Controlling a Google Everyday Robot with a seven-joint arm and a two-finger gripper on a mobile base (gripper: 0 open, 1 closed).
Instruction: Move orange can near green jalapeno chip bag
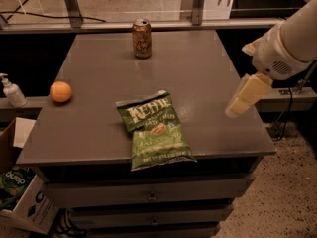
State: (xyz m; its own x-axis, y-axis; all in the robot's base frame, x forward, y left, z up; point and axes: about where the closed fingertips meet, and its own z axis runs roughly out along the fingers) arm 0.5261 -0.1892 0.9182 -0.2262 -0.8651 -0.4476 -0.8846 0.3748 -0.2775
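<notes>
The orange can [141, 38] stands upright near the far edge of the grey table [208, 73], at its middle. The green jalapeno chip bag [153, 129] lies flat near the front edge, its lower end slightly over the edge. The can and the bag are well apart. My arm [287, 43] comes in from the right. My gripper [240, 102] is a pale piece hanging over the table's right side, to the right of the bag and far from the can. It holds nothing that I can see.
A round orange fruit [61, 91] sits at the table's left edge. A pump bottle [11, 90] stands on a ledge to the left. Cardboard boxes [20, 197] lie on the floor at lower left. Drawers [148, 197] are below the tabletop. A metal rail [208, 24] runs behind.
</notes>
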